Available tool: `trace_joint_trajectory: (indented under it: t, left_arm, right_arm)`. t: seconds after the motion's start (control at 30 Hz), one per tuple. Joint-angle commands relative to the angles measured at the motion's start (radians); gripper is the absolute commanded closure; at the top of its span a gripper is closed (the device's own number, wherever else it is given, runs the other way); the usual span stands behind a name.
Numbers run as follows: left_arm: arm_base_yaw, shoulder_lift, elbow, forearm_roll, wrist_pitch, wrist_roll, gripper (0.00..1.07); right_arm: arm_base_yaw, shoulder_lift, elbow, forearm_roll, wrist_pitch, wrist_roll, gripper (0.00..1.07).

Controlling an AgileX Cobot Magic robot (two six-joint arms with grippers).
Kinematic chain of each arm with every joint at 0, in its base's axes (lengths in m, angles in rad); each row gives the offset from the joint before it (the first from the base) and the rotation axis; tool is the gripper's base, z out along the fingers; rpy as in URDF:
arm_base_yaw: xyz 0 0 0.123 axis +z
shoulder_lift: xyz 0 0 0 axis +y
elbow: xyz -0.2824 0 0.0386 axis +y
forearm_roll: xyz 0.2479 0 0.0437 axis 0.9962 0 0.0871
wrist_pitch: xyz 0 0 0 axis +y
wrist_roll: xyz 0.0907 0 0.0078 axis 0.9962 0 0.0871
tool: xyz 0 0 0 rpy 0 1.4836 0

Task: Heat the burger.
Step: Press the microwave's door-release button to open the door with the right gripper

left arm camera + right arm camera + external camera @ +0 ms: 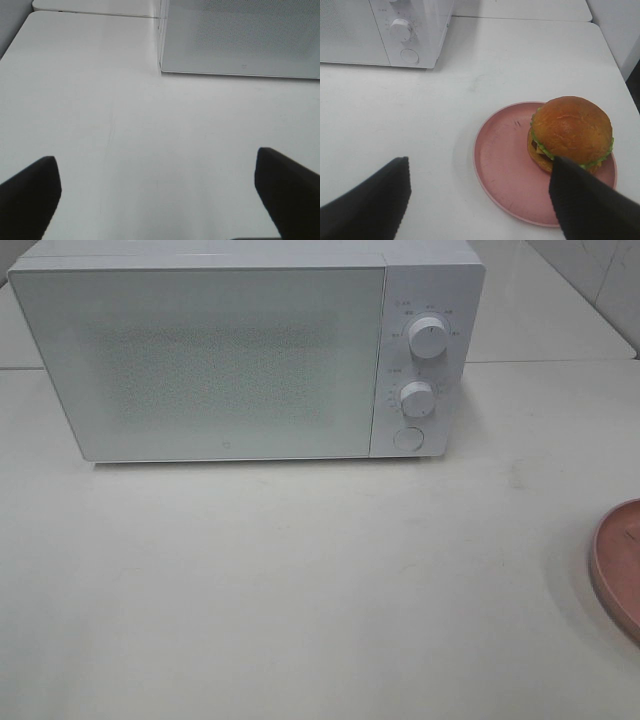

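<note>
The burger (571, 132), with a golden-brown bun and a green lettuce frill, sits on a round pink plate (505, 170) in the right wrist view. My right gripper (480, 192) hovers open above the plate's near side, one dark finger (585, 205) close in front of the burger, nothing between the jaws. In the high view only the plate's edge (615, 565) shows at the right border; the burger is out of that view. My left gripper (157, 187) stands wide open over bare table, in front of the white microwave (240, 37). Neither arm shows in the high view.
The white microwave (230, 355) stands at the back of the table with its door shut. Two knobs (427, 335) and a round button (407, 438) sit on its right panel. The microwave's knob panel (407, 32) also shows in the right wrist view.
</note>
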Motion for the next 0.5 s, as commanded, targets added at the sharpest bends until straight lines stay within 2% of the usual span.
trace_joint_trajectory:
  t: [0.03,0.5]
  left_arm:
    - [0.001,-0.022,0.0,-0.007,-0.015,0.002,0.09]
    - [0.001,-0.022,0.0,-0.007,-0.015,0.002,0.09]
  right_arm:
    - [0.0,-0.032,0.004,-0.006,-0.014,0.001,0.33]
    - [0.0,-0.03,-0.003,-0.005,-0.022,0.003,0.33]
